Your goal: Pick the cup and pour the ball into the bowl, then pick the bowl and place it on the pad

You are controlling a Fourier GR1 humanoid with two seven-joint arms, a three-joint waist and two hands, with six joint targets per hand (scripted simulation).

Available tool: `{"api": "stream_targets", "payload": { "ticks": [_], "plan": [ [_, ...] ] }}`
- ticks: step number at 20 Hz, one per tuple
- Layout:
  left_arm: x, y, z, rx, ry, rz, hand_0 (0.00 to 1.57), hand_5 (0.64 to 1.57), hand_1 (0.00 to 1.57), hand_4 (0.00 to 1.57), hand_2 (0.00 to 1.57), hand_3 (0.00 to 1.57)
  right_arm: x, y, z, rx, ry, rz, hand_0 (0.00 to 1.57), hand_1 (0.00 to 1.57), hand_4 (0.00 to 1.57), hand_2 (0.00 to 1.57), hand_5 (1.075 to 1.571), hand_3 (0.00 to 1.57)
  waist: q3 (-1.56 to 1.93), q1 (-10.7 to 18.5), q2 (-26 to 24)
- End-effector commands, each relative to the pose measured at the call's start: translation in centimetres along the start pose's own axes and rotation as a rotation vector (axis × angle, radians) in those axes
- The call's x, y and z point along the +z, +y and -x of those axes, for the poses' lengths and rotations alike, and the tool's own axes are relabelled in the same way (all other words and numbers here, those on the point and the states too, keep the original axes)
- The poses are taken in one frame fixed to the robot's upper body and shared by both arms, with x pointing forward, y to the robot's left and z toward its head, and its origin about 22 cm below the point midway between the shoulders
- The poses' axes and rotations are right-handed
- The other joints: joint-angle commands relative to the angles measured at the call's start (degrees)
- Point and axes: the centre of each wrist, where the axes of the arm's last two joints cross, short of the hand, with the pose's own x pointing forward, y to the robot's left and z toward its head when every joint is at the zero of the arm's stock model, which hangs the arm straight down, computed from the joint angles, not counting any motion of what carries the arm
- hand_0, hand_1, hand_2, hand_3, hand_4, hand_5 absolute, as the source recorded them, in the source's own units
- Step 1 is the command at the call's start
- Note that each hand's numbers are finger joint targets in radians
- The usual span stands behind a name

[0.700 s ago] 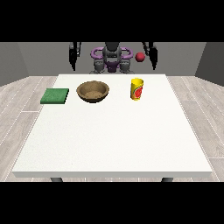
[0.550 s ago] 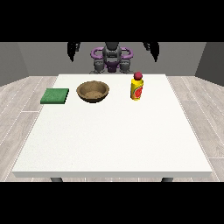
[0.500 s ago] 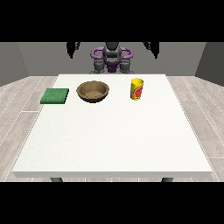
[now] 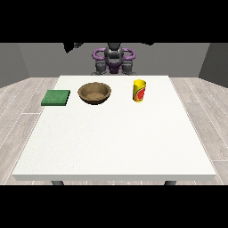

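Ball gone into the cup (image 4: 140, 90), both robot hands raised partly out of view, state untellable; a clumsy reach could tip it short of the bowl (image 4: 94, 93).

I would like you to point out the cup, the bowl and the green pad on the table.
yellow cup (image 4: 140, 91), front view, on its side wall at the red mark.
brown bowl (image 4: 94, 93), front view, on its inner bottom.
green pad (image 4: 56, 97), front view, on the middle of its top face.
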Motion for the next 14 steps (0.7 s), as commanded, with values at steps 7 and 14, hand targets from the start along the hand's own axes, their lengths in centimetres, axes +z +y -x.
{"api": "stream_targets", "payload": {
  "ticks": [7,14],
  "plan": [
    [-4.0,-0.7,-3.2,-0.101,-0.238,0.022,0.0,1.384,0.0,0.0,0.0,0.0,-3.7,2.0,-1.9,-0.038,-0.184,-0.068,0.0,0.0,0.0,0.0,1.562,0.0,-0.08,-1.4,14.61],
    [-6.3,5.1,-1.4,-0.201,-0.304,-0.014,0.0,1.269,0.0,0.0,0.0,0.0,-5.3,1.4,-2.6,-0.022,-0.267,-0.115,0.0,0.0,0.0,0.0,1.562,0.0,-0.11,-3.71,22.65]
  ]
}}
